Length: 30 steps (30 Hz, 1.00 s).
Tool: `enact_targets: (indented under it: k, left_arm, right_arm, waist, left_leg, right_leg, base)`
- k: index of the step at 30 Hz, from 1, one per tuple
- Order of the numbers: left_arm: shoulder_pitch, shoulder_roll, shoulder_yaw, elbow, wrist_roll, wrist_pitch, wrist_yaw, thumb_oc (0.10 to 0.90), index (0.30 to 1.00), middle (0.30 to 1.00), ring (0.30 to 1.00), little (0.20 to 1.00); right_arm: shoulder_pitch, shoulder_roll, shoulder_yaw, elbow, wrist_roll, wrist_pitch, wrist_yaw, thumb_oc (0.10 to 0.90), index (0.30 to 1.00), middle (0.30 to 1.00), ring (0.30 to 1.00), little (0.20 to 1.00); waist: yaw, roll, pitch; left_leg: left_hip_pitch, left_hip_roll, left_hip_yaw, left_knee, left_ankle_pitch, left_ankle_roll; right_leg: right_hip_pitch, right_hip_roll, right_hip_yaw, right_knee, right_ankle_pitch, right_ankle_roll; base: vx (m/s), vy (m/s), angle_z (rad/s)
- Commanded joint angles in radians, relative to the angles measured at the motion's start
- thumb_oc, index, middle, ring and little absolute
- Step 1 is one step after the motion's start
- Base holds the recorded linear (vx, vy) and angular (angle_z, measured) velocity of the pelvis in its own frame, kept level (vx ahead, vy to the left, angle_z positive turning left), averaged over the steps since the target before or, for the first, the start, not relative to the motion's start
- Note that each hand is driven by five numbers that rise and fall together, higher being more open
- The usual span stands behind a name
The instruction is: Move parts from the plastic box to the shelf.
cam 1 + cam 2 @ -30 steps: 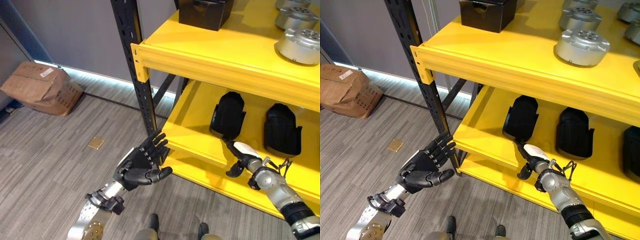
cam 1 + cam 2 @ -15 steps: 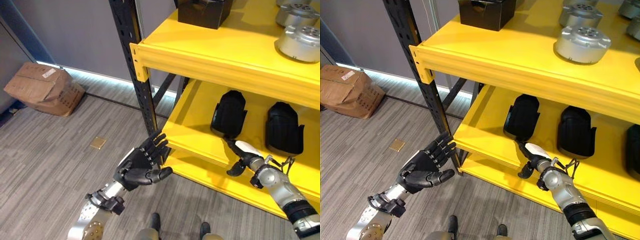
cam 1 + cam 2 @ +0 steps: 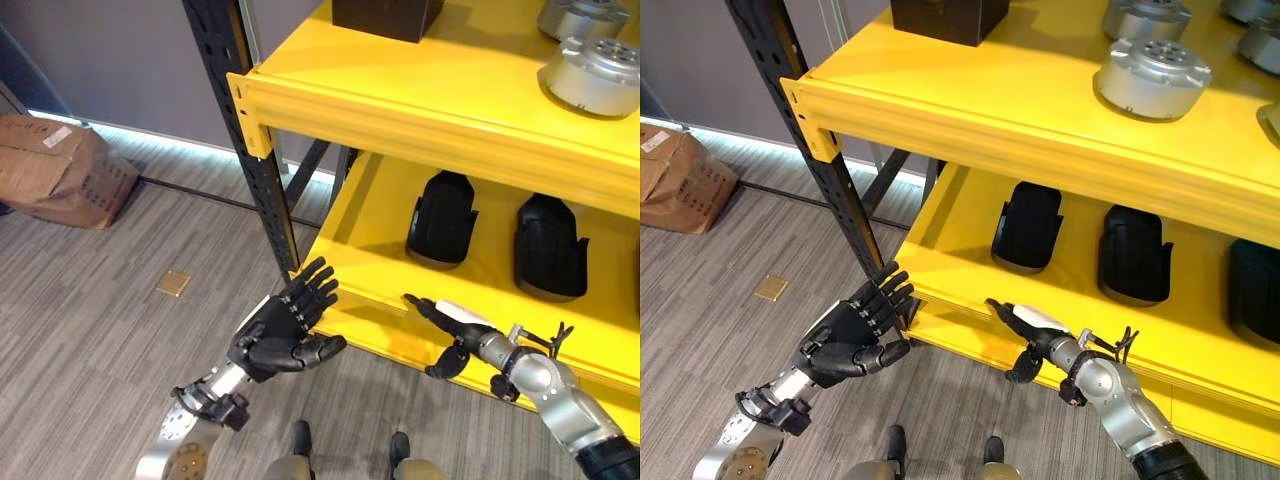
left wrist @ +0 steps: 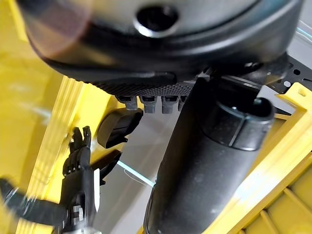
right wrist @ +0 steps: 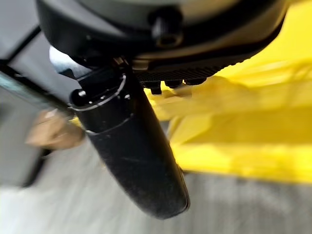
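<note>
The yellow shelf [image 3: 400, 100] stands in front of me on three levels. Three black moulded parts [image 3: 441, 217] [image 3: 548, 245] lie on the middle level. Silver round parts [image 3: 590, 88] sit on the upper level. My right hand [image 3: 455, 322], with the white cover on its back, hovers open over the middle level's front lip, below the left black part and apart from it. It holds nothing. My left hand [image 3: 275, 335] floats open and empty over the floor, just off the shelf's left corner. In the left wrist view its thumb [image 4: 209, 161] is straight.
A black upright post [image 3: 250, 170] carries the shelf's left end, close to my left hand. A black box [image 3: 385, 15] sits on the upper level at the back. A cardboard box [image 3: 55, 170] lies on the grey floor far left, and a brass floor plate [image 3: 174, 283] is nearer.
The camera has shifted, sliding the whole scene left. My right hand has drawn back a little from the black part toward the shelf's front lip. The left hand keeps its pose.
</note>
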<state>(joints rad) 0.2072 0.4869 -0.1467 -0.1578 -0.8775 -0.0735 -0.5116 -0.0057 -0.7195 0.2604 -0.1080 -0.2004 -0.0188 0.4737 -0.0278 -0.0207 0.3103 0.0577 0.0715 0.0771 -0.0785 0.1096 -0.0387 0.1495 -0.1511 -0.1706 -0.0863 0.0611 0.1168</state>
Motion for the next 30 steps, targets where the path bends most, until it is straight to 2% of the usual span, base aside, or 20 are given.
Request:
enact_targets:
  k: [1,2,4,5,6,7,8,11,14,17,21,24,27,28,30]
  left_arm:
    - [-0.061,-0.006,0.063,-0.086,-0.011,-0.115,-0.019,0.9,1.0,1.0,1.0,1.0]
    - [-0.062,-0.007,0.062,-0.086,-0.012,-0.114,-0.018,0.9,1.0,1.0,1.0,1.0]
    - [-0.06,-0.014,0.06,-0.085,-0.016,-0.107,-0.02,0.9,1.0,1.0,1.0,1.0]
    - [-0.059,-0.015,0.06,-0.085,-0.016,-0.107,-0.02,0.9,1.0,1.0,1.0,1.0]
    - [-0.049,-0.024,0.062,-0.082,-0.023,-0.106,-0.025,0.9,1.0,1.0,1.0,1.0]
    - [-0.037,-0.035,0.062,-0.086,-0.038,-0.108,-0.01,0.9,1.0,1.0,1.0,1.0]
    - [-0.023,-0.057,0.08,-0.081,-0.044,-0.119,-0.015,0.9,1.0,1.0,1.0,1.0]
    - [0.007,-0.083,0.106,-0.088,-0.074,-0.135,-0.041,0.9,1.0,1.0,1.0,1.0]
    - [0.033,-0.085,0.115,-0.105,-0.081,-0.176,-0.024,0.9,1.0,1.0,1.0,1.0]
    - [0.034,-0.077,0.117,-0.104,-0.088,-0.209,0.002,0.9,1.0,1.0,1.0,1.0]
    - [0.036,-0.068,0.117,-0.11,-0.12,-0.219,0.003,0.9,1.0,1.0,1.0,1.0]
    - [0.023,-0.066,0.095,-0.116,-0.137,-0.226,0.012,0.9,1.0,1.0,1.0,1.0]
    - [0.014,-0.064,0.084,-0.119,-0.128,-0.232,0.02,0.9,1.0,1.0,1.0,1.0]
    - [0.003,-0.054,0.072,-0.119,-0.103,-0.258,0.043,0.9,1.0,1.0,1.0,1.0]
    - [-0.004,-0.051,0.069,-0.121,-0.091,-0.274,0.061,0.9,1.0,1.0,1.0,1.0]
  right_arm:
    - [-0.058,-0.021,0.011,-0.074,0.324,-0.107,0.081,0.9,1.0,1.0,1.0,1.0]
    - [-0.053,-0.017,-0.001,-0.09,0.357,-0.116,0.08,0.9,1.0,1.0,1.0,1.0]
    - [-0.036,0.001,-0.059,-0.133,0.48,-0.199,0.003,0.9,1.0,1.0,1.0,1.0]
    - [-0.032,0.003,-0.068,-0.14,0.486,-0.211,-0.013,0.9,1.0,1.0,1.0,1.0]
    - [-0.008,0.019,-0.132,-0.181,0.512,-0.278,-0.227,0.9,1.0,1.0,1.0,1.0]
    - [-0.005,0.078,-0.232,-0.188,0.541,-0.29,-0.376,0.9,1.0,1.0,1.0,1.0]
    - [0.031,0.15,-0.315,-0.196,0.541,-0.339,-0.408,0.9,1.0,1.0,1.0,1.0]
    - [0.106,0.241,-0.419,-0.239,0.465,-0.367,-0.476,0.9,1.0,1.0,1.0,1.0]
    - [0.147,0.276,-0.481,-0.232,0.408,-0.344,-0.638,0.9,1.0,1.0,1.0,1.0]
    - [0.176,0.284,-0.5,-0.209,0.383,-0.327,-0.701,0.9,1.0,1.0,1.0,1.0]
    - [0.214,0.291,-0.512,-0.183,0.389,-0.309,-0.81,0.9,1.0,1.0,1.0,1.0]
    - [0.22,0.301,-0.499,-0.154,0.386,-0.292,-0.864,0.9,1.0,1.0,1.0,1.0]
    - [0.218,0.306,-0.487,-0.144,0.402,-0.277,-0.869,0.9,1.0,1.0,1.0,1.0]
    - [0.22,0.304,-0.471,-0.125,0.48,-0.247,-0.839,0.9,1.0,1.0,1.0,1.0]
    - [0.216,0.305,-0.461,-0.107,0.546,-0.249,-0.83,0.9,1.0,1.0,1.0,1.0]
  waist:
    - [0.005,-0.024,-0.058]
    - [0.003,-0.026,-0.061]
    - [-0.009,-0.031,-0.074]
    - [-0.01,-0.031,-0.075]
    - [-0.023,-0.032,-0.081]
    - [-0.044,-0.032,-0.092]
    - [-0.062,-0.029,-0.104]
    - [-0.093,-0.019,-0.114]
    - [-0.118,-0.012,-0.126]
    - [-0.138,-0.004,-0.131]
    - [-0.159,0.002,-0.137]
    - [-0.17,0.007,-0.144]
    - [-0.173,0.009,-0.147]
    - [-0.178,0.01,-0.149]
    - [-0.178,0.01,-0.15]
  left_leg:
    - [0.03,0.042,0.042,0.092,-0.154,0.008]
    - [0.031,0.042,0.043,0.09,-0.155,0.008]
    - [0.036,0.041,0.048,0.082,-0.157,0.008]
    - [0.037,0.041,0.049,0.081,-0.157,0.009]
    - [0.046,0.042,0.057,0.075,-0.159,0.01]
    - [0.056,0.038,0.07,0.071,-0.17,0.015]
    - [0.061,0.037,0.089,0.064,-0.173,0.017]
    - [0.073,0.034,0.115,0.049,-0.178,0.019]
    - [0.089,0.03,0.142,0.033,-0.181,0.019]
    - [0.1,0.027,0.165,0.02,-0.181,0.021]
    - [0.109,0.021,0.184,0.008,-0.18,0.024]
    - [0.113,0.019,0.192,-0.002,-0.179,0.025]
    - [0.113,0.019,0.195,-0.004,-0.178,0.025]
    - [0.114,0.018,0.2,-0.006,-0.178,0.026]
    - [0.114,0.018,0.2,-0.007,-0.177,0.026]
  right_leg:
    - [-0.075,0.026,0.048,0.116,-0.086,-0.019]
    - [-0.074,0.027,0.051,0.114,-0.085,-0.018]
    - [-0.072,0.03,0.062,0.103,-0.081,-0.016]
    - [-0.071,0.031,0.064,0.102,-0.081,-0.016]
    - [-0.067,0.035,0.076,0.094,-0.077,-0.015]
    - [-0.065,0.039,0.098,0.082,-0.072,-0.013]
    - [-0.072,0.044,0.116,0.074,-0.066,-0.01]
    - [-0.077,0.049,0.136,0.056,-0.056,-0.006]
    - [-0.076,0.052,0.16,0.032,-0.042,0.001]
    - [-0.077,0.054,0.177,0.022,-0.036,0.002]
    - [-0.079,0.06,0.193,0.008,-0.028,0.0]
    - [-0.083,0.061,0.203,0.002,-0.025,0.002]
    - [-0.085,0.062,0.208,0.0,-0.022,0.002]
    - [-0.088,0.062,0.21,-0.001,-0.021,0.002]
    - [-0.091,0.063,0.211,-0.001,-0.02,0.0]
  base:
    - [-0.04,0.023,-0.02]
    - [-0.05,0.032,0.0]
    - [-0.04,0.041,-0.02]
    - [-0.04,0.063,-0.04]
    - [-0.05,0.1,-0.07]
    - [-0.08,0.152,-0.22]
    - [-0.06,0.135,-0.33]
    - [-0.05,0.112,-0.42]
    - [-0.04,0.09,-0.33]
    - [-0.02,0.084,-0.22]
    - [-0.03,0.055,-0.19]
    - [-0.02,0.027,-0.14]
    - [-0.01,0.01,-0.15]
    - [-0.01,0.003,-0.04]
    - [0.0,0.0,0.0]
